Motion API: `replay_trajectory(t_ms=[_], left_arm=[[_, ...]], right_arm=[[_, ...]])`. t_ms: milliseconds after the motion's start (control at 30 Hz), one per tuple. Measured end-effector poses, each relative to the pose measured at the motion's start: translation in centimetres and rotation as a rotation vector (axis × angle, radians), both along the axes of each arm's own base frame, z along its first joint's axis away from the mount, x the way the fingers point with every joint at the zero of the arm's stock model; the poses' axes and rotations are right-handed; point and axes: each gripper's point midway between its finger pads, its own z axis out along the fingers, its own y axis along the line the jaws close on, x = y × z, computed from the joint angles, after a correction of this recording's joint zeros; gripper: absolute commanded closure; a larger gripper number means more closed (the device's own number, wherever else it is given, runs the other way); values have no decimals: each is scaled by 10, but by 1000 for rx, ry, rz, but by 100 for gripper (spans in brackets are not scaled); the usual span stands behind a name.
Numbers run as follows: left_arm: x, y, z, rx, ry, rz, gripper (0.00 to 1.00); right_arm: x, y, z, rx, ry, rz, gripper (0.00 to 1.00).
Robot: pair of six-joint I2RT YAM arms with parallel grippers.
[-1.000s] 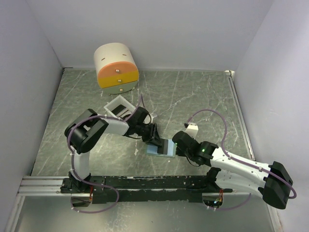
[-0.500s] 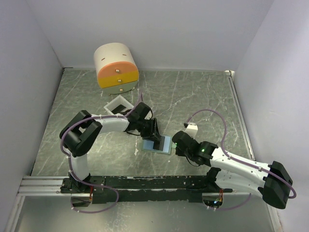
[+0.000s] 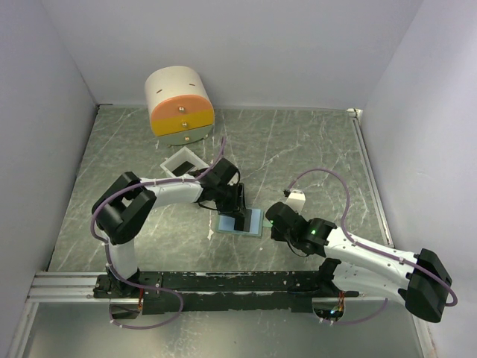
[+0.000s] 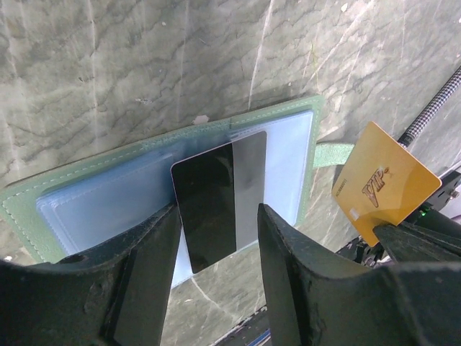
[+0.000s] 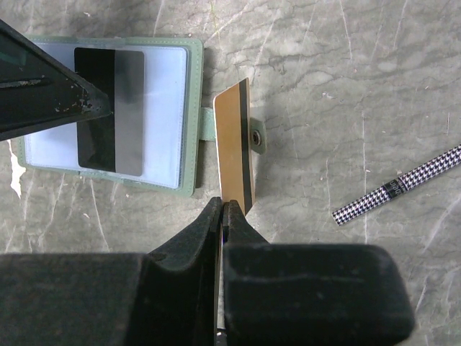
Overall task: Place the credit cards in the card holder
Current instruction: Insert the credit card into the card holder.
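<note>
The card holder (image 3: 255,224) lies open on the table, grey-green outside and pale blue inside, and also shows in the left wrist view (image 4: 101,209) and the right wrist view (image 5: 166,94). A dark card (image 4: 216,202) with a grey stripe lies face-up over the pale blue (image 5: 108,140). My left gripper (image 3: 238,209) stands over it. Its fingers are a card's width apart, one at each long edge (image 4: 216,210). My right gripper (image 3: 274,218) is shut on the orange-yellow card (image 5: 230,144). It holds that card on edge beside the holder's clasp strap (image 5: 209,124). The card also shows in the left wrist view (image 4: 385,187).
A white open-topped box (image 3: 173,158) stands behind the left arm. The cream cylinder with orange and yellow drawers (image 3: 179,104) is at the back left. A thin black-and-white patterned stick (image 5: 396,186) lies on the table right of the right gripper.
My left gripper and the dark card have shifted a little left and back. The card holder has slid slightly left with them. The right arm has barely moved.
</note>
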Motion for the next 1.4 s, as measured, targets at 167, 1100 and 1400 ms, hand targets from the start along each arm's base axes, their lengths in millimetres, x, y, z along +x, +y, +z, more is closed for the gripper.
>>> replay_trajectory(t_ms=[167, 1100, 1400], left_arm=[[0, 2, 0, 12, -8, 1, 42], [2, 6, 3, 25, -15, 30, 47], [-2, 0, 3, -12, 9, 31, 48]], right_arm=[[0, 0, 0, 1, 1, 1, 100], [-3, 2, -1, 9, 12, 16, 100], [-3, 3, -1, 13, 14, 19, 100]])
